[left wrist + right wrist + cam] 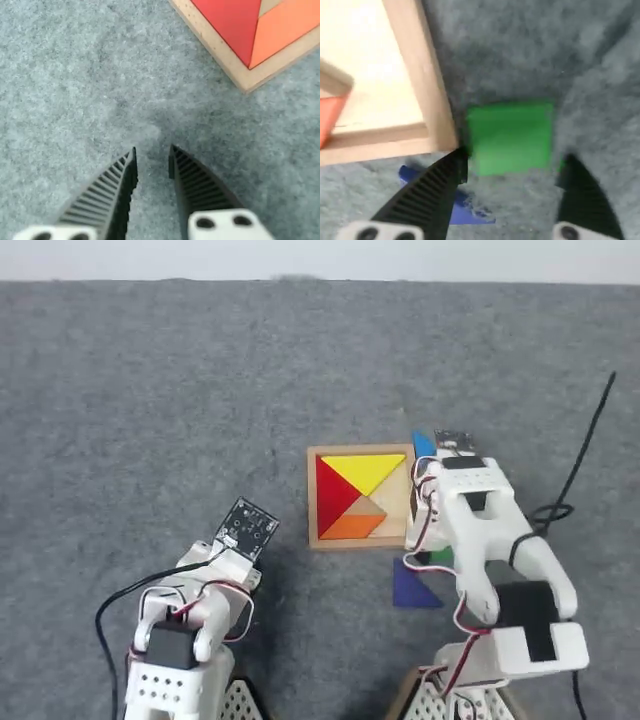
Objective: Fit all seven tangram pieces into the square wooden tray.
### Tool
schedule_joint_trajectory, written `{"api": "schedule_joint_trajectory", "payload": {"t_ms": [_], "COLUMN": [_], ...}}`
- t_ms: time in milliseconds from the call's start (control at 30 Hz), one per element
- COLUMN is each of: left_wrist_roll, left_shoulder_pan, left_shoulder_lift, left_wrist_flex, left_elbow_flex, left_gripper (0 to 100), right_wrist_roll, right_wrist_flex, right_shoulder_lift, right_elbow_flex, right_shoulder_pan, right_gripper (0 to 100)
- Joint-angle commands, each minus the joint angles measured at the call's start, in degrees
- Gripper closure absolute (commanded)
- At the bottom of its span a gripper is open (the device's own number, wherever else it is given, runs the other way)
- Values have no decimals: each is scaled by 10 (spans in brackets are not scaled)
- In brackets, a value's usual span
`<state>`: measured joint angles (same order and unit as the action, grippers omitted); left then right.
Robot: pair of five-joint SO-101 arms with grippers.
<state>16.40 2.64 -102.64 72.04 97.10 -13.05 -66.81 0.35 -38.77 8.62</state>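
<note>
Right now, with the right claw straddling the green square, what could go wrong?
1. One finger of the right claw is close by a corner of the tray; dropping or closing could catch the rim and shift the tray.
2. That finger also overlaps the blue piece, so it may drag it along.
3. The green square lies flat on the carpet, so the grip may slip.
</note>
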Motion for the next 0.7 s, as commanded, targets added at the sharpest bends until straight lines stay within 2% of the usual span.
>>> {"api": "schedule_joint_trajectory", "payload": {"t_ms": [0,100,300,367,533,667], "left_wrist_roll": [5,5,5,5,5,5], "left_shoulder_pan": [-4,-4,-4,-4,-4,-4], "left_shoulder_lift": [-6,-6,-6,-6,-6,-6], "left_wrist_flex": [-1,-1,-1,-1,-1,-1], "left_elbow_flex": [-7,-7,-7,-7,-7,-7], "left_gripper": [902,902,902,902,902,902], "right_wrist_roll": [-9,25,110,136,144,193], "right_wrist_flex": [-7,-7,32,34,0,-67], "right_shoulder_lift": [-4,-3,-5,-5,-23,-64], "right_elbow_flex": [34,47,47,58,100,136], "right_shoulder_pan": [-46,-75,-77,-77,-87,-90], "right_gripper": [864,911,994,991,982,872]}}
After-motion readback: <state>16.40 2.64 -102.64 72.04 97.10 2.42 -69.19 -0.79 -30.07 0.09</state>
